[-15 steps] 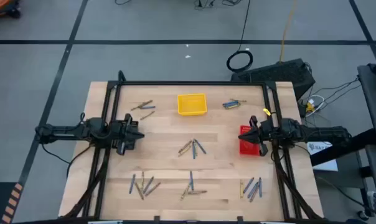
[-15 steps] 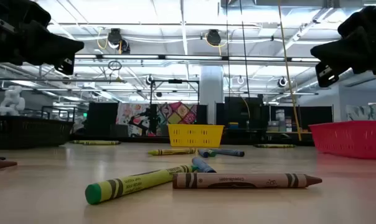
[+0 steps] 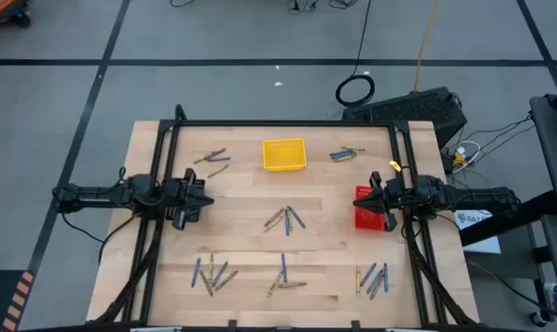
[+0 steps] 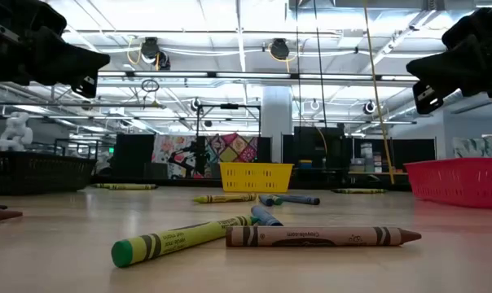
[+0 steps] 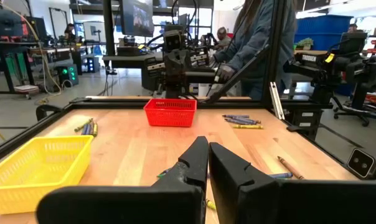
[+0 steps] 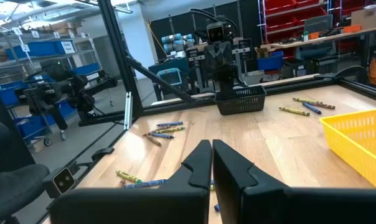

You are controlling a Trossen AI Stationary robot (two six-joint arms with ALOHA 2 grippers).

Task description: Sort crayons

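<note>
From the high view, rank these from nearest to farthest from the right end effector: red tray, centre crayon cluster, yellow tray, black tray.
Measured from the right end effector, shut, at the table's right side:
1. Red tray, directly under it.
2. Centre crayon cluster, mid-table.
3. Yellow tray, at the far edge, only slightly farther than the cluster.
4. Black tray, under the left end effector.

High view looks straight down on the whole table (image 3: 251, 198); low view looks level across it; each wrist view faces inward; all share the yellow tray (image 3: 284, 154)
</note>
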